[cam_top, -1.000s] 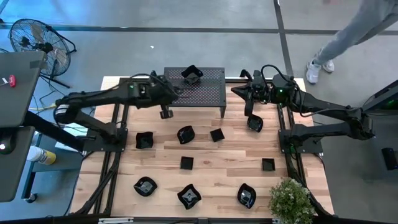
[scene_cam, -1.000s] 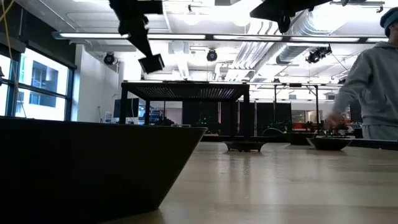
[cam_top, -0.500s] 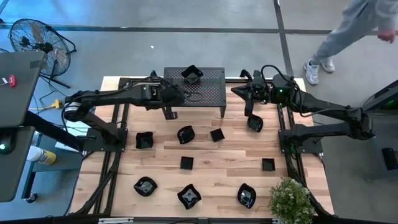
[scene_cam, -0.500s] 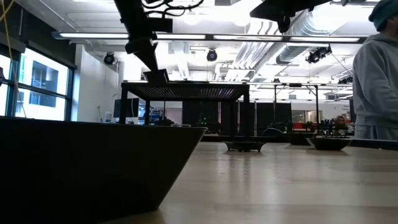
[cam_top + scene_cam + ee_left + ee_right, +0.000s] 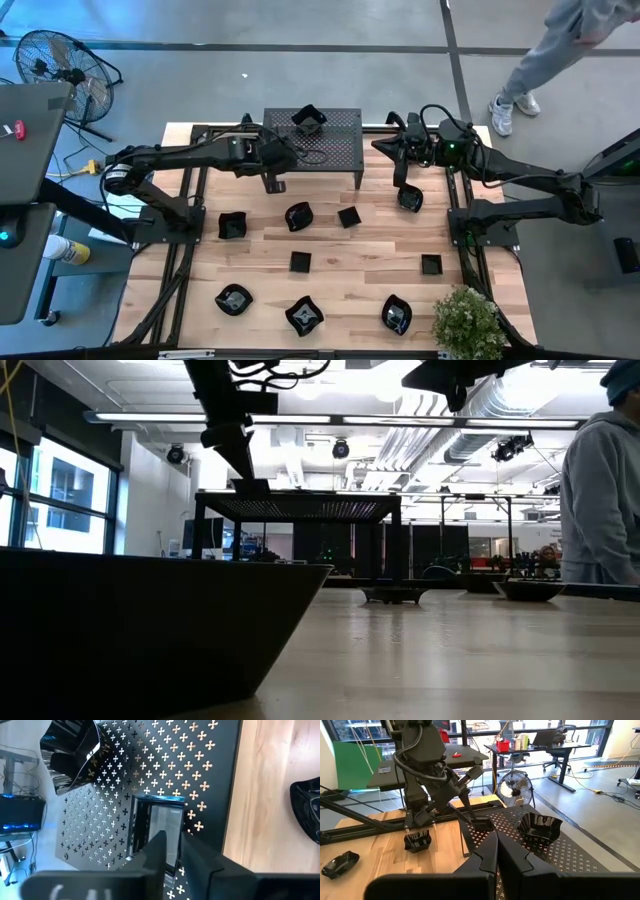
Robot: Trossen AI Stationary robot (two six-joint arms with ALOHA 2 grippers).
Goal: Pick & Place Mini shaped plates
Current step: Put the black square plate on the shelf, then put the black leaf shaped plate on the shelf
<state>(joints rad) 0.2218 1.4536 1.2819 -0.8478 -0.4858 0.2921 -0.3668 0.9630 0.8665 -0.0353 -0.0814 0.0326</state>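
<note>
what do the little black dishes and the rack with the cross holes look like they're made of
Small dishes, such as the square dish on the rack: probably glazed ceramic or glossy plastic; the black surface mirrors light sharply, but the look alone can't settle which. Rack: likely painted or powder-coated sheet metal; thin, flat, matte black, punched with even cross-shaped holes that the wood shows through.

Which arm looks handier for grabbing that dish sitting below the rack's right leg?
Probably the right: its gripper is held high off the rack's right side, while the left gripper is at the rack.
</note>
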